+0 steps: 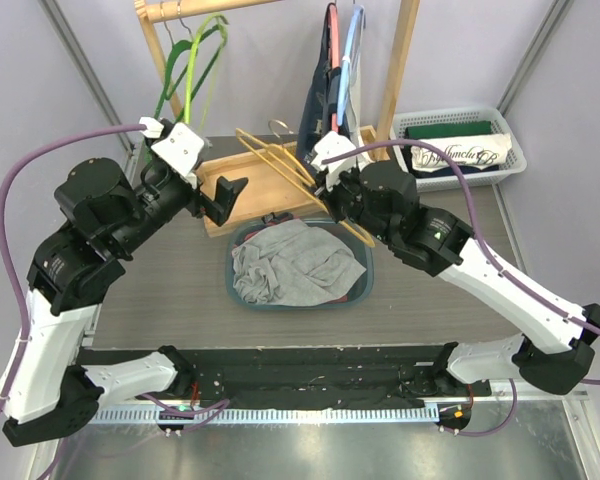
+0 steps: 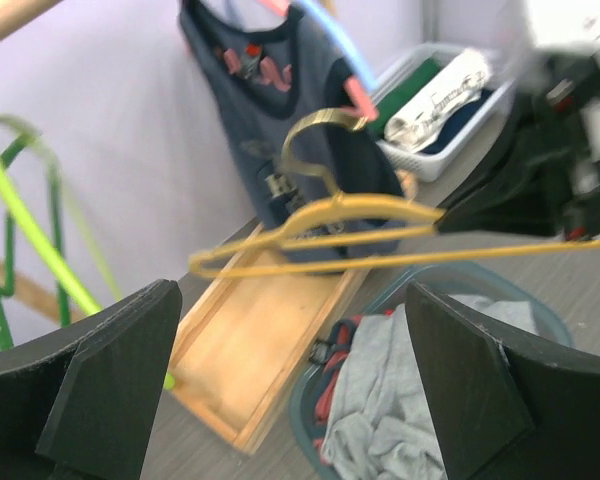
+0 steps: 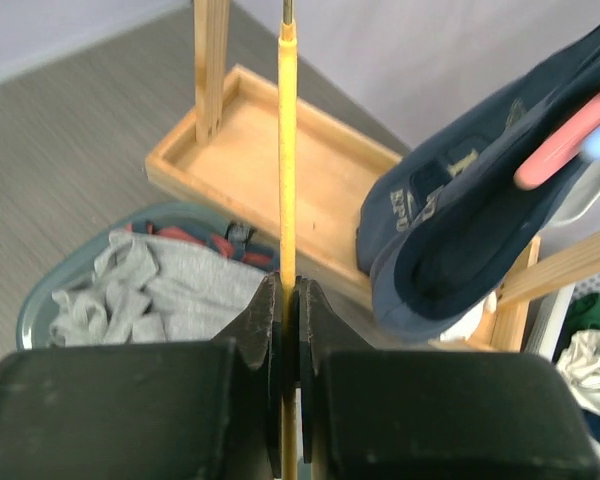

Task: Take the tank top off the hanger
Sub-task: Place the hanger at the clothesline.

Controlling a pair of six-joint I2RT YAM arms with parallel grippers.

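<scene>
- Grey table [image 1: 160, 290], overhead view: a round tub [image 1: 230, 290] sits at mid-table. The grey tank top [image 1: 290, 265] lies crumpled inside it, off any hanger.
- Yellow hanger [image 1: 280, 165], bare, is held slantwise above the tub's far rim and over the wooden tray [image 1: 255, 190].
- Right gripper [image 1: 325, 190] is clamped on the hanger's bar.
- Left gripper [image 1: 225, 200] has its jaws spread wide and holds nothing, just left of the hanger.
- Clothes rail [image 1: 400, 60] behind carries green hangers [image 1: 195, 70] and a navy shirt [image 1: 315, 105]. A white basket [image 1: 460, 150] of folded clothes stands at the far right.
- Left wrist view: two black fingers [image 2: 110, 380] stand well apart. Between them the hanger [image 2: 380, 205] crosses the frame, empty, with the navy shirt [image 2: 280, 110] hanging behind it. The tank top [image 2: 390, 400] is in the tub below, beside the wooden tray [image 2: 250, 340].
- Right wrist view: the jaws are pinched together on the hanger's [image 3: 288, 150] thin bar, which runs straight up the frame. The tank top [image 3: 170, 290] lies in the tub at lower left, and the navy shirt [image 3: 470, 200] hangs at right.
</scene>
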